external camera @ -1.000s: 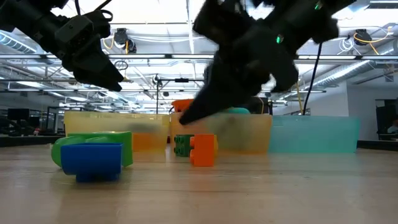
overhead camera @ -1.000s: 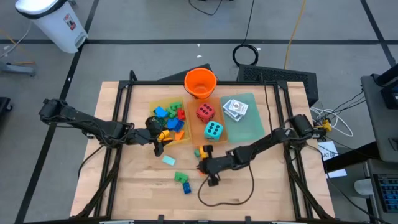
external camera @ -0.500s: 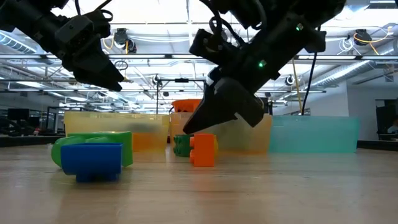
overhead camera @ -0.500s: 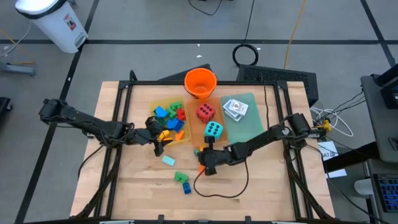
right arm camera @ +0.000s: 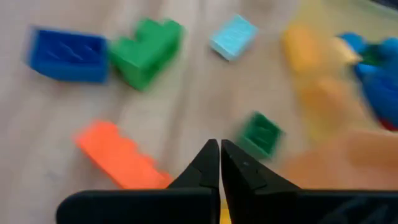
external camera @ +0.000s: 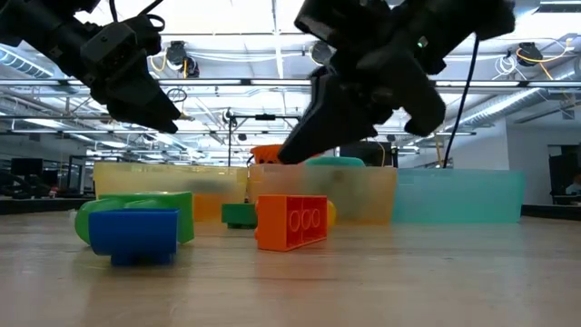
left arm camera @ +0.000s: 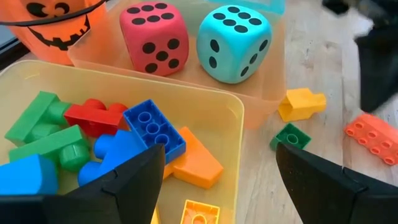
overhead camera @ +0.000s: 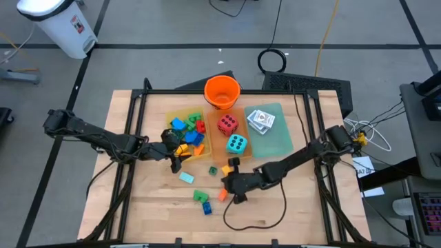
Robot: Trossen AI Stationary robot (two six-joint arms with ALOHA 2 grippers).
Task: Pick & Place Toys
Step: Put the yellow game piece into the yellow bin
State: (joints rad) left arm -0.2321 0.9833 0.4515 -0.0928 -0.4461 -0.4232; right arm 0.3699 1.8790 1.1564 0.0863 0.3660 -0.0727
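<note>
Wooden table (overhead camera: 289, 207) with toys spread out, and two dark arms over it.

From above, the right pincer (overhead camera: 234, 187) hangs near the table's middle with its two fingers pressed together, holding nothing. An orange brick (overhead camera: 222, 195) lies on the wood just beside it, at about 8 o'clock, its long side slanting. This arm is the nearer one. The left pincer (overhead camera: 173, 160) waits at the yellow tray (overhead camera: 169, 118), fingers apart and empty. The right wrist view shows the brick sitting off to one side of the fingertips, with a small green brick (right arm camera: 261, 134) ahead.
</note>
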